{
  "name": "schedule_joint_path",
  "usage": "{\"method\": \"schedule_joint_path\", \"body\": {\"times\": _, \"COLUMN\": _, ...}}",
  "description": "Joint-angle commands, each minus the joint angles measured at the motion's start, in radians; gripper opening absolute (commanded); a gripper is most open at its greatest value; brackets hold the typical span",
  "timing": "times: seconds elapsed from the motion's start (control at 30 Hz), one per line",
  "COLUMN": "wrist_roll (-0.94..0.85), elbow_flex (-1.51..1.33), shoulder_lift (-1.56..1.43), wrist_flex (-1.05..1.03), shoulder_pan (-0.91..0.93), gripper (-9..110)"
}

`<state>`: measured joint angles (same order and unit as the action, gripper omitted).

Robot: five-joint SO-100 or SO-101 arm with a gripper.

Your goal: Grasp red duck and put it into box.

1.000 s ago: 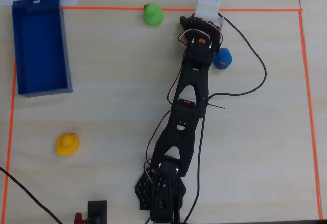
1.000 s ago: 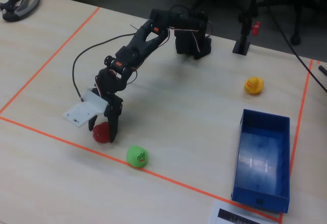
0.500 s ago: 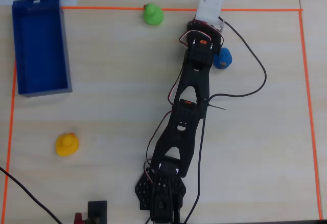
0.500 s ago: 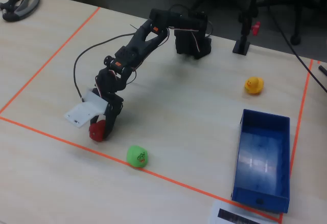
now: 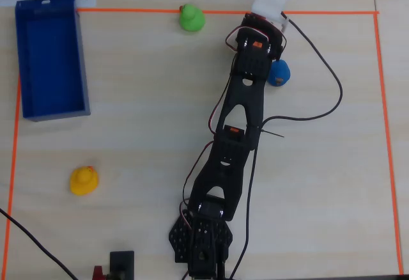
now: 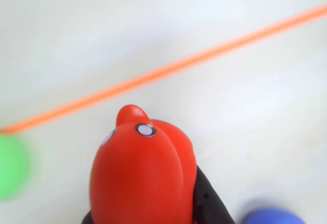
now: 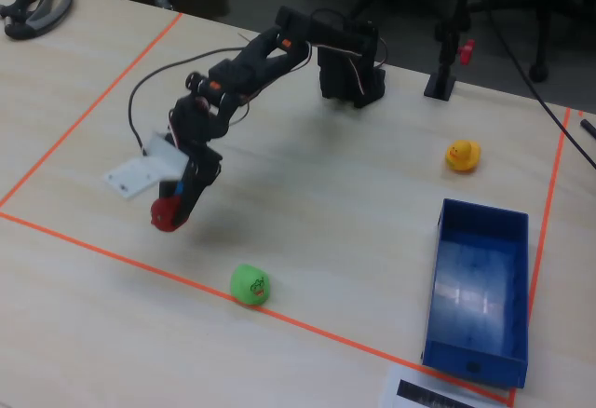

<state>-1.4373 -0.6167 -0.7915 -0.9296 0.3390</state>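
Pinching the glossy, round-bodied red duck (image 7: 169,213) between closed black fingers, the gripper (image 7: 177,209) hangs above the table

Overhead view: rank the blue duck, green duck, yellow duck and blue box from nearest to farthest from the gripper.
The gripper itself is hidden under the arm's wrist here, near the top orange tape line.
1. Blue duck, just right of the wrist.
2. Green duck, to its left on the tape line.
3. Blue box, far left.
4. Yellow duck, lower left.
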Motion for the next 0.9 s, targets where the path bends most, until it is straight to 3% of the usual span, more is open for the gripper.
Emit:
{"method": "schedule_joint_path", "body": {"times": 0.0, "wrist_roll": 0.074, "elbow_flex": 0.058, "shoulder_lift": -0.255, "wrist_flex": -0.071, "shoulder_pan": -0.058, "gripper": 0}}
{"method": "schedule_joint_path", "body": {"times": 0.23, "wrist_roll": 0.216, "elbow_flex": -0.143, "shoulder_lift": -0.652, "wrist_flex": -0.232, "shoulder_pan": -0.236, "gripper": 0}}
{"method": "schedule_joint_path", "body": {"times": 0.47, "wrist_roll": 0.46, "elbow_flex": -0.548, "shoulder_lift": -1.072, "wrist_flex": -0.336, "shoulder_pan": -0.505, "gripper": 0}}
{"method": "schedule_joint_path", "body": {"times": 0.6, "wrist_roll": 0.603, "elbow_flex": -0.664, "shoulder_lift": -1.123, "wrist_flex": -0.376, "shoulder_pan": -0.647, "gripper": 0}}
{"method": "schedule_joint_path", "body": {"times": 0.87, "wrist_roll": 0.646, "elbow_flex": -0.746, "shoulder_lift": -1.011, "wrist_flex": -0.403, "shoulder_pan": -0.983, "gripper": 0}}
